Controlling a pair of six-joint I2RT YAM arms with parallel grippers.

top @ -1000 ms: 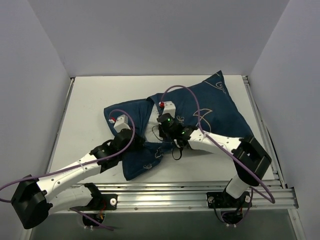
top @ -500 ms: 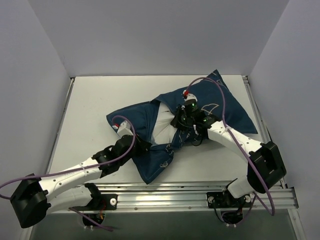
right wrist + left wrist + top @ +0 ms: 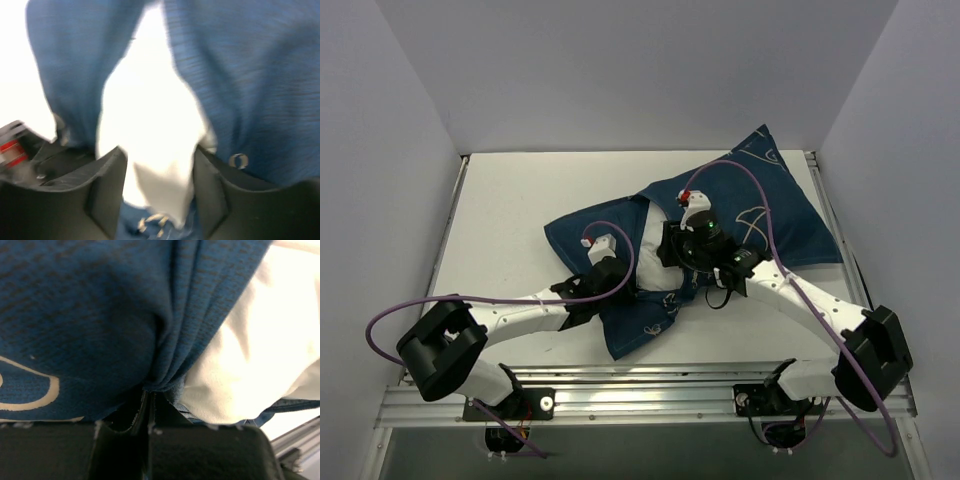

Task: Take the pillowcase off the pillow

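Pillowcase (image 3: pixel 795 215) w/ cream script print, illegible.

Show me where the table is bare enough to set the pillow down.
Bare table far left, between the left wall and the pillowcase, and a strip along the back wall. Crowded around the pillow and toward the near edge.

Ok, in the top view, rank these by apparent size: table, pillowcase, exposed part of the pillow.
Largest to smallest:
1. table
2. pillowcase
3. exposed pillow, only a small white patch between the navy folds; the rest is hidden.
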